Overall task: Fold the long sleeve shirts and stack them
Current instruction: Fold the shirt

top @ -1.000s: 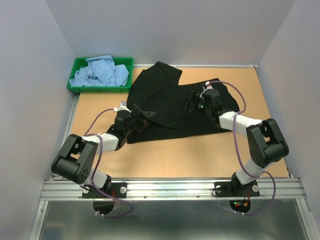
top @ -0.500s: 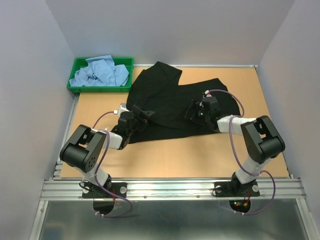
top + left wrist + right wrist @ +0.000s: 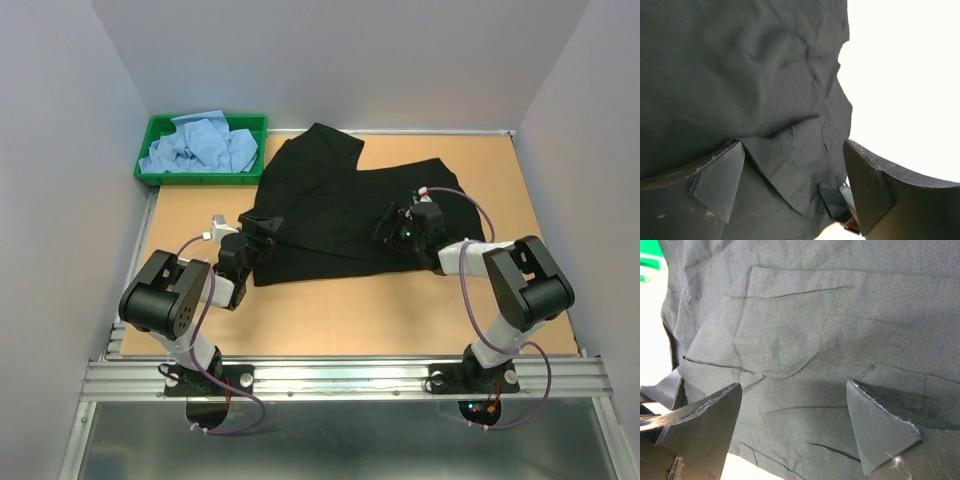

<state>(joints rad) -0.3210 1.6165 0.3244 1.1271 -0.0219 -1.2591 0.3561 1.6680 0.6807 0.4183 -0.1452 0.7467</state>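
Note:
The black long sleeve shirt (image 3: 330,200) lies spread and creased on the tan table. My left gripper (image 3: 262,230) is open at the shirt's near-left edge. In the left wrist view its fingers (image 3: 715,182) straddle a raised fold of black cloth (image 3: 790,165) without clamping it. My right gripper (image 3: 392,224) is open low over the shirt's near-right part. In the right wrist view its fingers (image 3: 880,432) stand wide apart over flat cloth (image 3: 805,345). Light blue shirts (image 3: 200,145) lie crumpled in the tray.
A green plastic tray (image 3: 150,172) stands at the back left corner; a corner of it shows in the right wrist view (image 3: 649,260). Grey walls close in the table on three sides. Bare tan tabletop (image 3: 360,310) lies between the shirt and the arm bases.
The left gripper has drawn back left to the shirt's near-left edge. The right gripper has moved a little nearer over the cloth. The shirt's near edge lies as before.

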